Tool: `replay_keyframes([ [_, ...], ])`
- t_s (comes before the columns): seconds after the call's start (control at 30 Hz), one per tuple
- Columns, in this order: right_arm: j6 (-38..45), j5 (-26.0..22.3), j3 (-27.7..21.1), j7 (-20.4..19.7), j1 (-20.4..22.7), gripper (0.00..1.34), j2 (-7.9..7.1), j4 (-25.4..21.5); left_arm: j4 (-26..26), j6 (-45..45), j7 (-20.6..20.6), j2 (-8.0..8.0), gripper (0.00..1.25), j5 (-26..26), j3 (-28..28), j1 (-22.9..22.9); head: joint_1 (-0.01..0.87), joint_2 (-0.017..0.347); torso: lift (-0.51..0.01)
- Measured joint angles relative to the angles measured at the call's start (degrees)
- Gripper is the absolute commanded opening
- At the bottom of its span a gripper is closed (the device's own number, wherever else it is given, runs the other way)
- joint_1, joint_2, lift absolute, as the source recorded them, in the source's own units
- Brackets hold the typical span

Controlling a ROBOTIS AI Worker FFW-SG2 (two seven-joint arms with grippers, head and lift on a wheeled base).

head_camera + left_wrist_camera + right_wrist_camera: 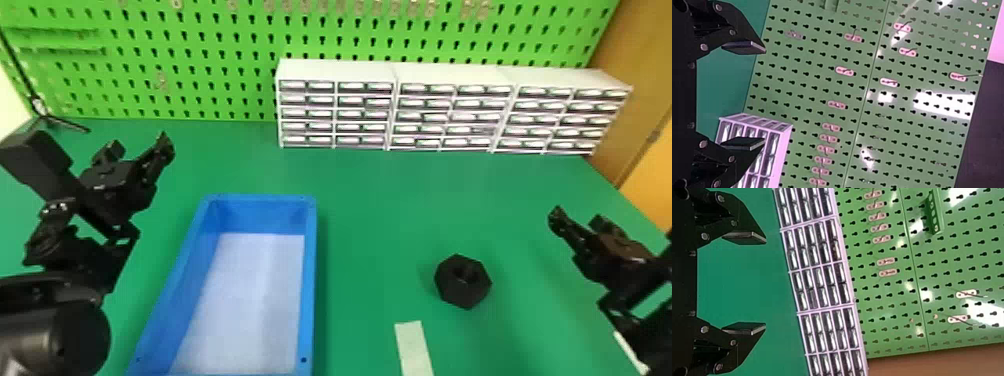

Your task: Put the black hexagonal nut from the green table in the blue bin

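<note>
One pale strip [414,348] and one blue bin [310,280] lie nearest on the green table [370,200]. One black nut [449,290] sits right of the bin, just beyond the strip. Two grippers, left [142,145] and right [578,216], hang at opposite sides, aimed forward and inward, fingers spread, empty. Behind: three white drawer units [450,72], one green pegboard [200,60].

3 white drawer units [450,72] stand before a green pegboard [210,62], near brown panelling [635,75].

Both wrist views face the green pegboard [891,305].
</note>
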Motion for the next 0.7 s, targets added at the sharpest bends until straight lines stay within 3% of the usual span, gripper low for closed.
replay_keyframes([
  [0.27, 0.01, 0.0, -0.02, 0.0, 0.09, 0.85, -0.14, -0.11, -0.19, 2.29, -3.08, 0.01, 0.82, 0.27, 0.68, 1.23, 0.692, 0.008, -0.097],
  [0.7, 0.09, -0.01, -0.1, 0.0, 0.13, 0.85, -0.25, -0.19, -0.35, 3.28, -3.24, 0.01, 0.82, -0.02, 0.87, 1.54, 0.692, 0.008, -0.097],
])
